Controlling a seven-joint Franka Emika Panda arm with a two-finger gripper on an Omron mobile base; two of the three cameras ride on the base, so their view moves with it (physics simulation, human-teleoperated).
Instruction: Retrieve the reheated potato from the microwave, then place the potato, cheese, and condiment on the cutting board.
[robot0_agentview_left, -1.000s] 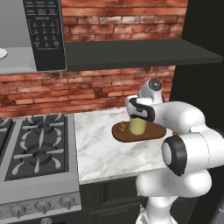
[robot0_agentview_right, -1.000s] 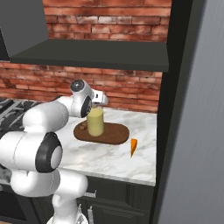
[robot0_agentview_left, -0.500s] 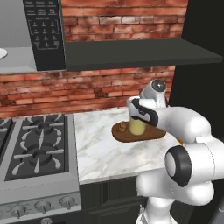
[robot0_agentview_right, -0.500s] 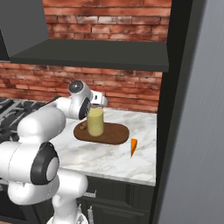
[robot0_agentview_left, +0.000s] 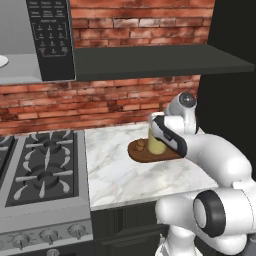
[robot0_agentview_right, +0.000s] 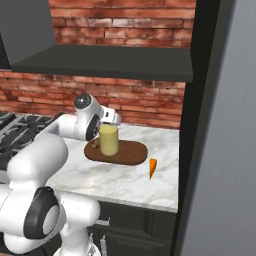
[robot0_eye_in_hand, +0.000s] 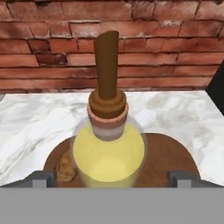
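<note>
Condiment (robot0_eye_in_hand: 108, 153) upright on cutting board (robot0_eye_in_hand: 168, 157), pale yellow rounded body, ribbed brown collar, narrow brown neck rising toward 12 o'clock in hand view. Board dark brown, flat, oval, wood-toned, lying on white veined marble counter (robot0_agentview_left: 115, 165). Potato (robot0_eye_in_hand: 65, 168) a small knobbly tan lump on the board at 9 o'clock of the bottle, just beside it; partly hidden behind the bottle's curve, contact not discernible. Cheese (robot0_agentview_right: 152, 167) a flat orange wedge on the counter, off the board's end, apart from it, near the dark cabinet side.

Gripper (robot0_eye_in_hand: 113, 177) with fingers spread wide, one grey tip (robot0_eye_in_hand: 41, 178) at 9 o'clock and the other at 3 o'clock of the bottle, both clear of its sides; nothing clamped. Finger tips visible near the lower edge of hand view.

Microwave (robot0_agentview_left: 50, 40) grey, black button panel visible, door side cut off at the left frame edge. Bottle top masked by the wrist in left base view. Rough red brick wall (robot0_agentview_left: 100, 105) behind.
</note>
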